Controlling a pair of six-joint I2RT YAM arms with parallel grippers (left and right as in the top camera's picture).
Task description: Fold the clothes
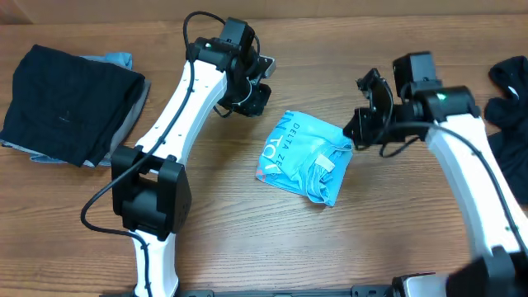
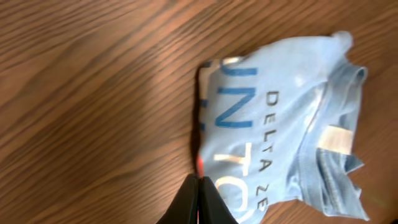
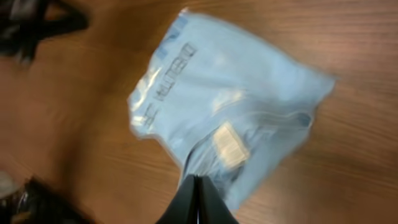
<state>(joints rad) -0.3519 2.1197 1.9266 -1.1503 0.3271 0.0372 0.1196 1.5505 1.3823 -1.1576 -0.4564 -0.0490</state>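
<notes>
A wooden table (image 1: pixel 247 256) carries two white arms, the left arm (image 1: pixel 177 107) and the right arm (image 1: pixel 462 157), both reaching inward from the near edge. At the far left lies a folded dark garment (image 1: pixel 70 103), stacked on grey and pale blue cloth (image 1: pixel 122 59) that shows at its edges. Loose black garments (image 1: pixel 507 99) sit at the right edge, partly out of frame. The light blue T-shirt (image 1: pixel 304 158) lies folded into a compact, slightly rumpled packet at the table's centre, between the two grippers, lettering upward. The left gripper (image 1: pixel 252 97) is clenched on nothing, beyond the packet's left corner. The right gripper (image 1: pixel 359 128) is likewise clenched and empty, near the packet's right corner; its wrist view is blurred, so contact cannot be judged. A white neck label (image 2: pixel 336 138) shows at the collar.
</notes>
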